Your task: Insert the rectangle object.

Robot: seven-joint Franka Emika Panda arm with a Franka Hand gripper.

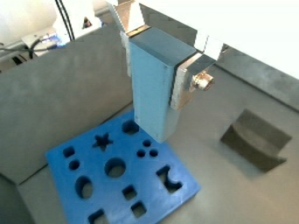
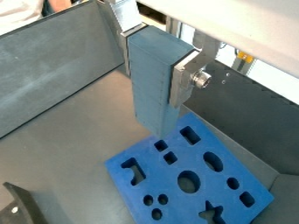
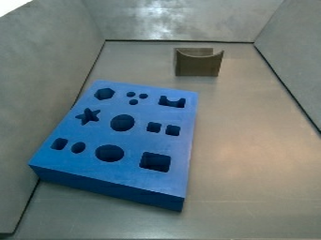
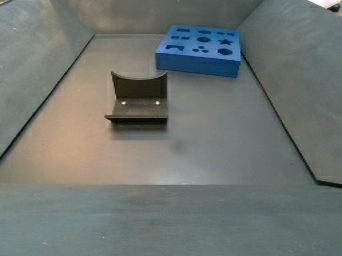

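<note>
Wrist views: two-finger gripper (image 1: 162,57) hanging well above the bin floor, flat silver finger plates (image 1: 187,80) clamped against opposite sides of the tall, smooth, pale blue-grey rectangle object (image 1: 152,87). Block held upright, lower end pointing down over the far edge of the big blue board with shaped holes (image 1: 117,179), apart from the board surface. Dark olive-brown U-notched block (image 1: 257,138) sitting on the grey floor beside the board, well clear of it. Same grip showing in both wrist views: gripper (image 2: 152,54), finger plate (image 2: 187,79) with a round screw head pressing on the block's side, rectangle object (image 2: 149,83) hanging above the board (image 2: 193,179). Star, round and square cut-outs showing on the board's upper face.

Side views: blue board (image 3: 119,141) lying flat on the grey bin floor (image 3: 251,141), nearer one wall, with the largest square hole (image 3: 154,161) near a front corner. U-notched block (image 3: 198,61) standing near the back wall, well apart from the board. Seen from the opposite end: U-notched block (image 4: 138,98) lying mid-floor, notch facing up, blue board (image 4: 201,50) near the far wall. Neither gripper nor rectangle object appearing in either side view.
</note>
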